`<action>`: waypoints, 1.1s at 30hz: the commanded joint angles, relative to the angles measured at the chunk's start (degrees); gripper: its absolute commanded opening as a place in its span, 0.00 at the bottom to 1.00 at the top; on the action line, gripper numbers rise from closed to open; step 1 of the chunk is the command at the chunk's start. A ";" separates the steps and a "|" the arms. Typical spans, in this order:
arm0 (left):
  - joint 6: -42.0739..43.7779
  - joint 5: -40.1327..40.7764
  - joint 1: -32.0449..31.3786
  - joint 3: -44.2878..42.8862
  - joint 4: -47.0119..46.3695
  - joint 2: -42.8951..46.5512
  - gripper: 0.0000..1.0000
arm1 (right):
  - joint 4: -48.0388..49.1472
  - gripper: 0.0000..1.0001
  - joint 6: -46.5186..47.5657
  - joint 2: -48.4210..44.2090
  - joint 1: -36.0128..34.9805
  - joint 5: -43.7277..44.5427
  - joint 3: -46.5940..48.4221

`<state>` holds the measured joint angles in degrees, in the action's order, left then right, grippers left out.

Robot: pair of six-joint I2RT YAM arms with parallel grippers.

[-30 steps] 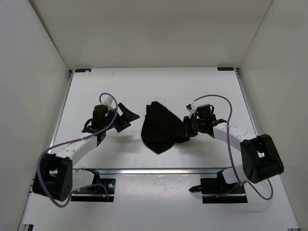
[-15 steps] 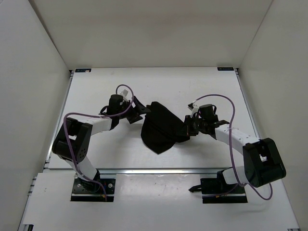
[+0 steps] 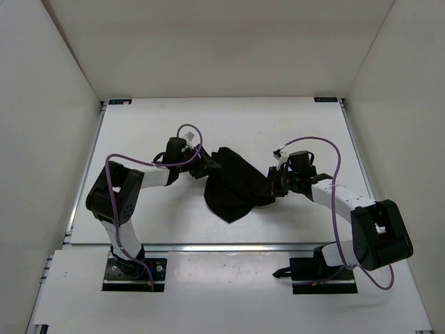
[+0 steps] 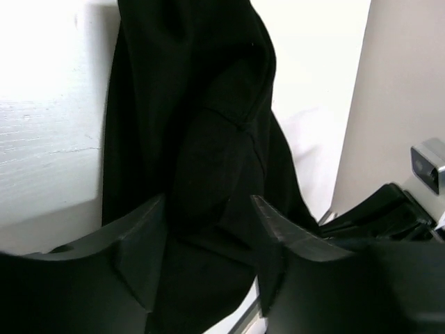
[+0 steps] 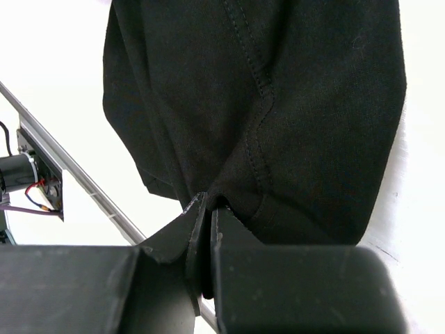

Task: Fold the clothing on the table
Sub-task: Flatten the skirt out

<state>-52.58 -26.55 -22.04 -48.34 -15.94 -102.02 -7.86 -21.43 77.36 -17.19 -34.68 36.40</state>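
White walls (image 3: 49, 69) enclose the table (image 3: 139, 125); aluminium rail (image 3: 236, 246) at its near edge; purple cables (image 3: 327, 149) loop over the arms. Clothing (image 3: 229, 184): black, crumpled, mid-table between both arms. Left gripper (image 3: 211, 167): fingers spread astride a fold. Right gripper (image 3: 267, 189): pressed together, pinching the hem. Stitched seam (image 5: 261, 90): legible in the right wrist view only.
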 commanded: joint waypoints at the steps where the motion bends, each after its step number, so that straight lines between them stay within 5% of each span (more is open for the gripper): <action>1: 0.99 -1.23 -0.46 -2.11 -0.76 0.33 0.57 | 0.21 0.00 0.16 -0.28 -0.21 0.14 1.21; 5: 1.08 -0.96 -0.46 -1.85 -1.02 0.15 0.35 | -0.75 0.00 0.52 0.24 -0.04 0.14 2.09; 9: 1.42 -1.76 -0.02 -2.46 -0.14 -0.37 0.00 | -1.89 0.00 1.39 -0.19 0.75 1.10 3.23; 18: 11.60 -0.88 4.29 2.71 13.98 13.39 0.00 | -5.14 0.00 2.52 -4.68 12.70 0.57 4.81; 24: 16.54 4.06 2.96 3.09 20.43 16.70 0.00 | -7.69 0.00 4.12 2.67 10.42 3.21 12.45; 27: 15.75 -2.35 7.61 -9.87 21.64 7.66 0.00 | -14.69 0.00 6.74 13.04 11.91 1.54 31.66; 33: 22.08 2.10 7.55 -62.88 39.56 -5.02 0.00 | -30.20 0.00 9.32 27.83 16.57 6.91 91.24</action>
<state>-35.38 -27.51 -14.76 -90.76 16.47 -109.43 -33.10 -14.33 106.10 -4.21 -31.14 104.22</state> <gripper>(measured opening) 0.126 0.014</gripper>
